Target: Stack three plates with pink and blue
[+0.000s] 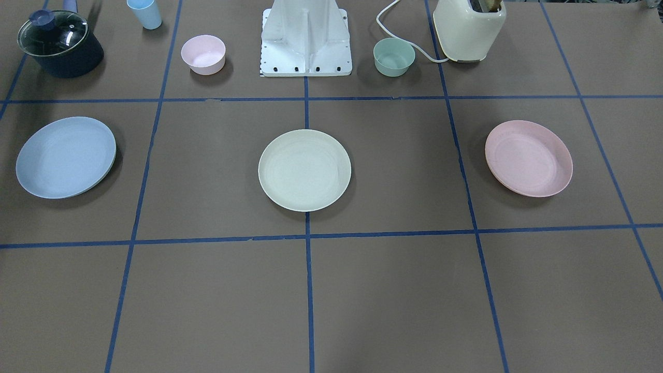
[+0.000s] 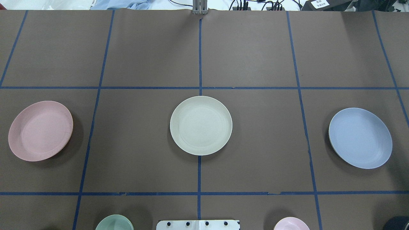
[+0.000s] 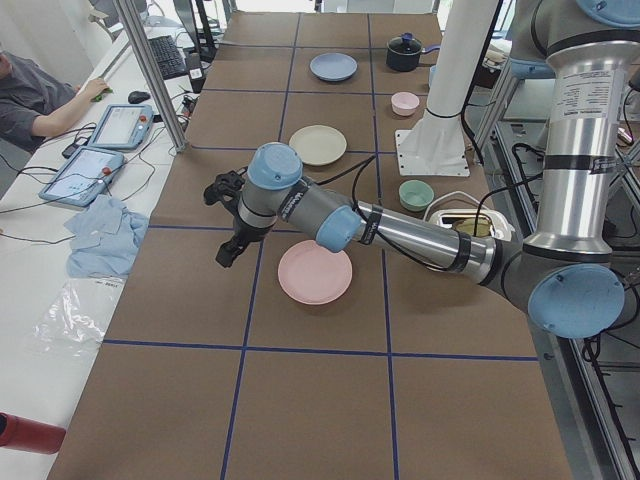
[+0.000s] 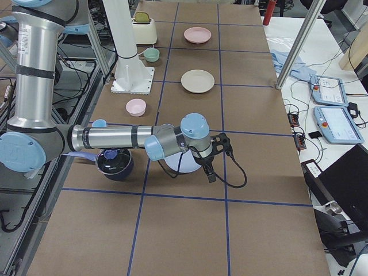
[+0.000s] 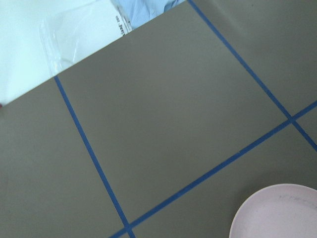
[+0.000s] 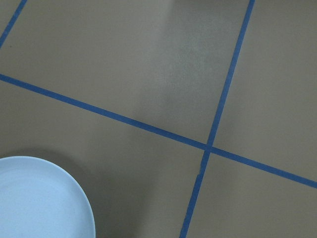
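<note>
You've got the round matte light pink plastic plate (image 2: 40,131) left, the pale cream plate (image 2: 201,125) centre, the light blue plate (image 2: 360,137) right, well apart. All lie flat, rims up, showing no long axis. The left gripper (image 3: 228,222) hovers near pink and the right gripper (image 4: 217,156) near blue; both are wide open and hold nothing.

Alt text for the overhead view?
Three plates lie apart in a row on the brown table: pink plate left, cream plate centre, blue plate right. No arm shows; green bowl and pink bowl peek in below.
</note>
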`<control>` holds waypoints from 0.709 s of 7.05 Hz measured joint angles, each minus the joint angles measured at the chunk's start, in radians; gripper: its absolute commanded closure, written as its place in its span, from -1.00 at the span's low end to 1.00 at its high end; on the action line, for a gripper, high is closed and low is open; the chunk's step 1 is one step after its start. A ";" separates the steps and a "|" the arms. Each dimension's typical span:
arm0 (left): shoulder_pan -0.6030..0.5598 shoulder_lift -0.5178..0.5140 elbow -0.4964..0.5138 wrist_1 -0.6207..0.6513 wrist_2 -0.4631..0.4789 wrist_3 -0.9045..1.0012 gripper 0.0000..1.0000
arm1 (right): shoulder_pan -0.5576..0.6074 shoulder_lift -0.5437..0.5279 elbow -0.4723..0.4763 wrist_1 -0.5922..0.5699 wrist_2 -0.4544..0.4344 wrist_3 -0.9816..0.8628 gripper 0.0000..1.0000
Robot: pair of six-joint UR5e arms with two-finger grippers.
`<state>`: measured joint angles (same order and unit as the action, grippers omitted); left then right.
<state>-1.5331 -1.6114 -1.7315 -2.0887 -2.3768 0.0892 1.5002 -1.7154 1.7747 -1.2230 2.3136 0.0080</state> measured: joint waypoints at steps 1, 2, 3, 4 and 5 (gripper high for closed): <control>0.024 0.002 0.064 -0.148 -0.015 -0.069 -1.00 | 0.000 0.006 -0.002 0.003 0.004 0.007 -1.00; 0.070 0.019 0.121 -0.299 -0.021 -0.142 -1.00 | -0.001 0.014 -0.001 0.006 0.009 0.030 -1.00; 0.133 0.044 0.169 -0.424 -0.017 -0.241 -1.00 | -0.004 0.018 -0.001 0.009 0.012 0.061 -1.00; 0.205 0.070 0.200 -0.513 0.020 -0.348 -1.00 | -0.008 0.021 -0.002 0.010 0.014 0.084 -1.00; 0.277 0.108 0.222 -0.594 0.089 -0.448 -1.00 | -0.010 0.021 -0.003 0.011 0.014 0.096 -1.00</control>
<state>-1.2558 -1.5033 -1.5093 -2.6825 -2.2877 -0.3589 1.4905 -1.6941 1.7715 -1.2122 2.3280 0.1039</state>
